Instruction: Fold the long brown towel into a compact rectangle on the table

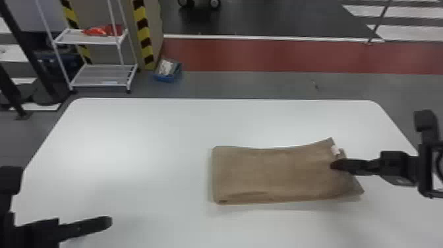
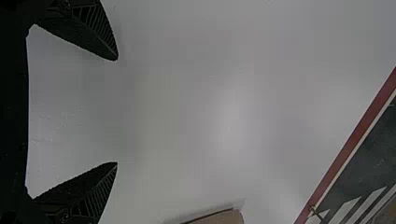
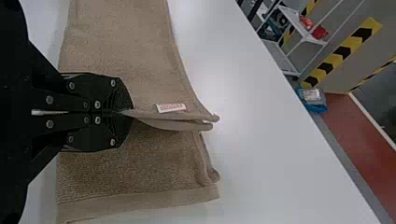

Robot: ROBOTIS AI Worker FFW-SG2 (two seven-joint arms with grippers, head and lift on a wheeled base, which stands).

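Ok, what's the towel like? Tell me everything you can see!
The towel is brown and fuzzy, with a smooth band by one end and a little white tag. It's folded into a layered strip, mostly flat on the right side of the white table. Near its right end, the right gripper has its jaws shut on a raised pinch.

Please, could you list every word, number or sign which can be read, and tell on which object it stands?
No text can be read.
White tag on the brown towel: reddish print, too small to read.
Yellow and black stripes in the background: only a pattern, no words.
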